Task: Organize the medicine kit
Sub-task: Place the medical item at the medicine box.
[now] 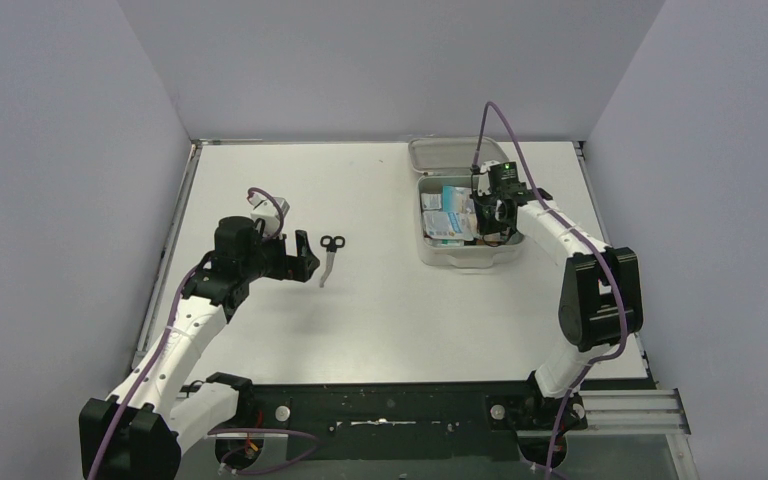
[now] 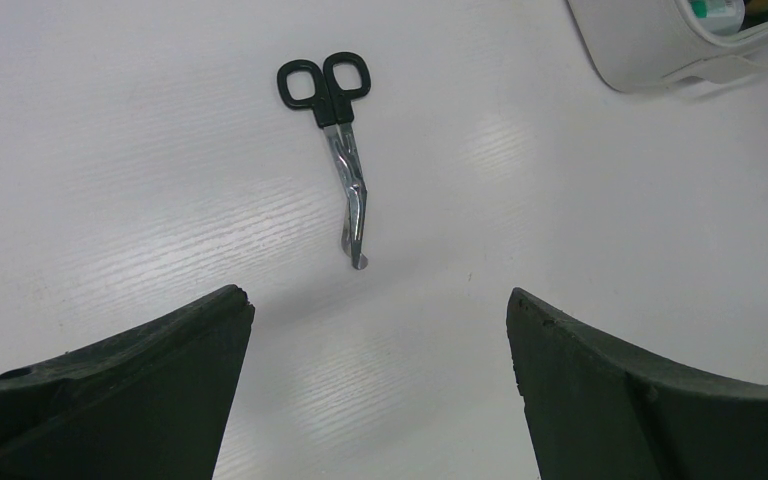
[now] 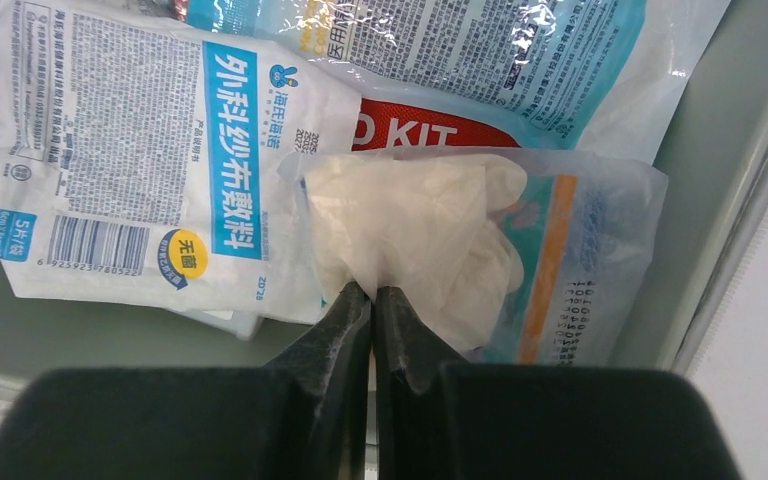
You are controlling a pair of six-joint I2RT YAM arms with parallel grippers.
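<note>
right claw (image 3: 372, 292) is pinching shut on the soft glove pouch (image 3: 430, 230) inside the open medicine kit (image 1: 468, 254) directly beneath it (likely light, rigid; grab at rim); left claw (image 2: 377, 296) is hanging wide open, empty, scissors (image 2: 348, 165) lying ahead.

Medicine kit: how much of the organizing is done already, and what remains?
Done: a gauze packet lies inside the open medicine kit. In hand: the right gripper is shut on the glove bag over the kit. Remaining: the scissors lie on the table before the open left gripper.
</note>
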